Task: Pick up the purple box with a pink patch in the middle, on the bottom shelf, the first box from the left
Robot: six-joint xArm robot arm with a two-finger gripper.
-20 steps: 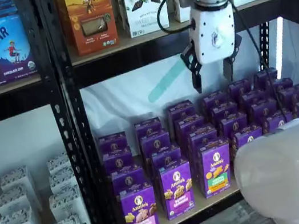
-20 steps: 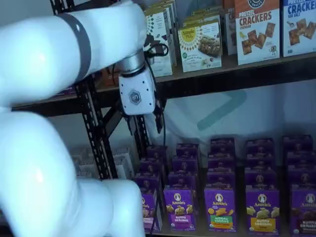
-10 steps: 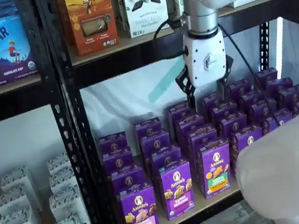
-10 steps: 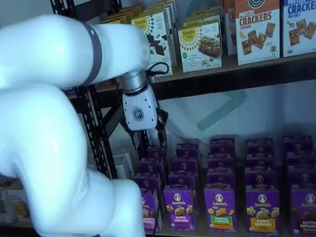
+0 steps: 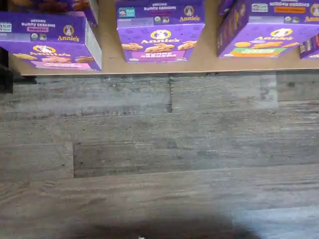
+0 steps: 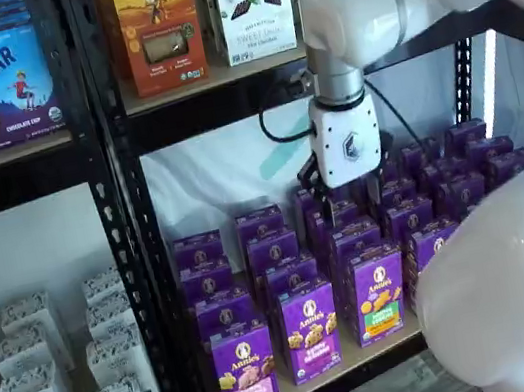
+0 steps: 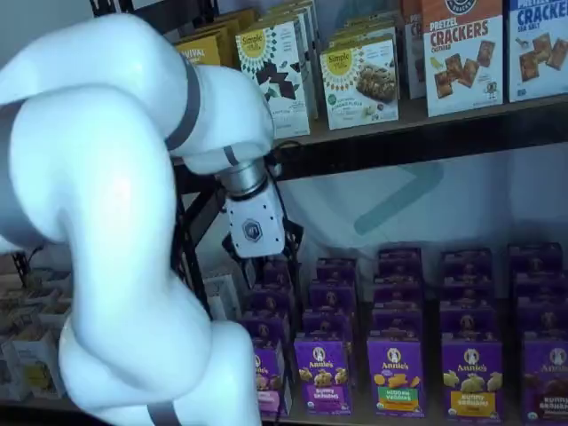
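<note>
Gripper (image 6: 349,199) was hanging in front of the purple rows on the bottom shelf (image 6: 324,376), white body upright and black fingers pointing down. They were set wide apart with nothing between them, so it was released and empty. You could also spot it in the other shelf view (image 7: 266,266), though the fingers were hard to make out there against the dark boxes.

The purple box (image 6: 245,370) with the pink band was at the very front of the leftmost column, right next to the black upright of the rack, standing straight and untouched. The gripper was higher up, further out and off to the right of it, over the floor in front of the columns, so well apart from the target. The wrist view caught the pink-banded carton (image 5: 47,42) at the front edge of the shelf board (image 5: 149,64), with grey plank floor (image 5: 159,149) filling most of the picture.

So I'd call this the approach step, with no grasp started. My guess for the next move: slide left and inward until the fingers straddle that front box, then come down over its top. The tricky bit is probably the violet-band box (image 6: 311,329) sitting just beside it, leaving little room for a finger.
</note>
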